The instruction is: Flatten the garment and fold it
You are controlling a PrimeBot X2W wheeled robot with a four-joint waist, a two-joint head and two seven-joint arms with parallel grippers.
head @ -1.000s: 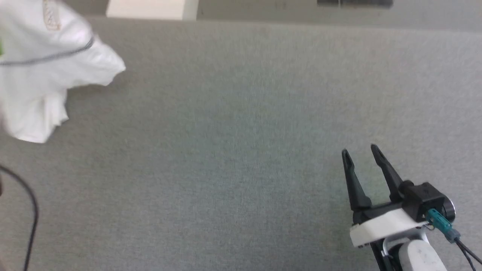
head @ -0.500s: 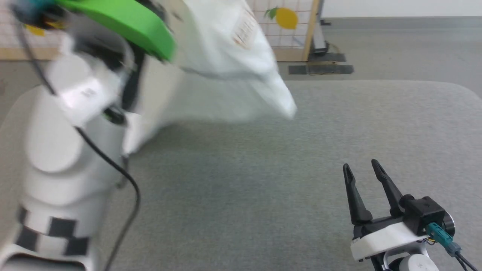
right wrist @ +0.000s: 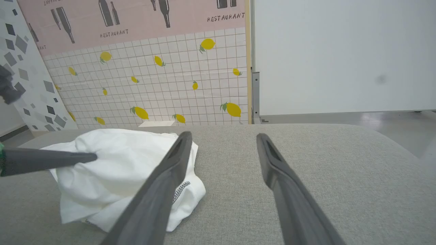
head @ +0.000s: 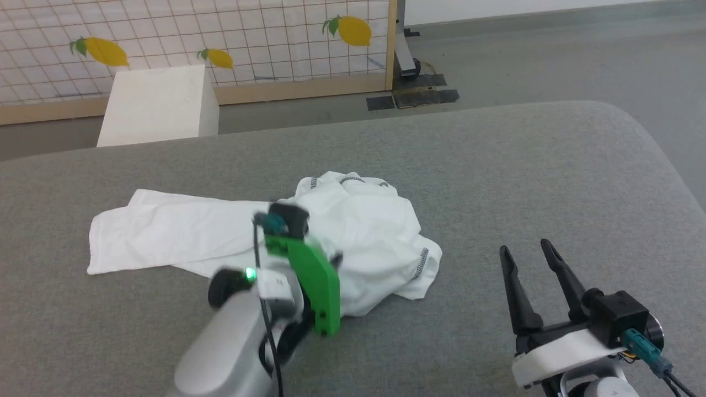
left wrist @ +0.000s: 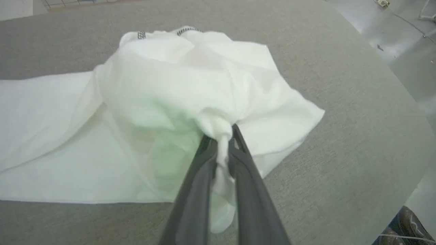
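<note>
Left gripper (left wrist: 221, 134): fingers closed on a bunched fold of the shirt (left wrist: 190, 75). Fabric is pinched at the tips and trails down between the fingers.

Right gripper (head: 525, 248): fingers spread apart, holding nothing, over bare table (head: 524, 160) to the right of the shirt and clear of it.

Shirt position: on the grey padded table, left of the middle. One flat part stretches out to the robot's left; the rest is heaped. Grey zigzag stitching shows at the heap's far side and its right hem.

Edges and room: the far edge runs behind the shirt, and the far right corner is rounded. There is wide bare surface to the right. A white box (head: 154, 105) and a tiled panel (head: 248, 38) stand beyond the far edge.

Count: one shirt, two grippers, one box, three lemons on the panel in the head view.
</note>
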